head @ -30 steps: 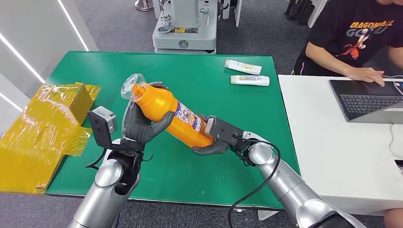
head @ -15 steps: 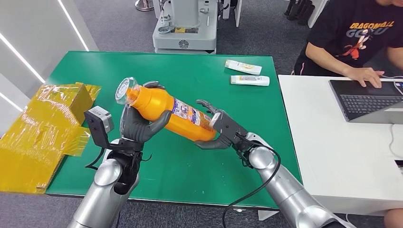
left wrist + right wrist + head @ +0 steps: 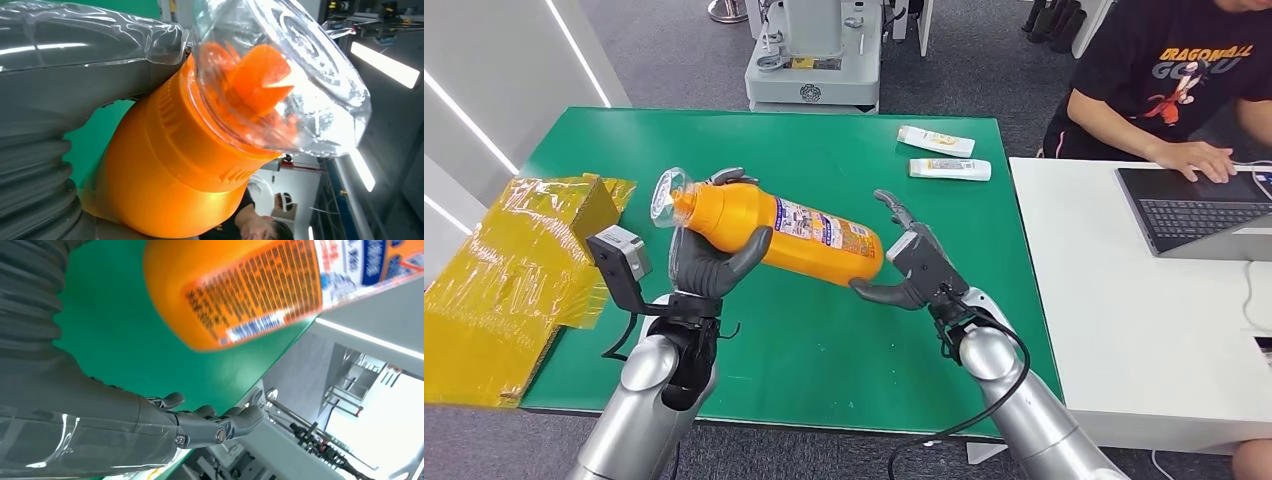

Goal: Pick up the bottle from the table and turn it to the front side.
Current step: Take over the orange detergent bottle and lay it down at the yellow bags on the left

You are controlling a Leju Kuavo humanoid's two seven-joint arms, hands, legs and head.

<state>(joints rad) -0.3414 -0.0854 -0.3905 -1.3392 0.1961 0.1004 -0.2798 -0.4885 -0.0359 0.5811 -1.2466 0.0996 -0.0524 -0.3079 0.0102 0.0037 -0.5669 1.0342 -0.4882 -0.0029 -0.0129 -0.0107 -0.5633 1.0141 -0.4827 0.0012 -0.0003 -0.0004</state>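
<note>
— Where's the bottle?
— Up off the green desk, gripped near its neck by the left robot hand.
— The right robot hand?
— Fingers spread, holding nothing, just beside the base. Label print unreadable.

The head view looks forward and down from high over the green tabletop. The left wrist view sits very close behind the orange bottle at its clear cap. The right wrist view looks closely at the bottle's labelled base and the tabletop. All three share the bottle.
</note>
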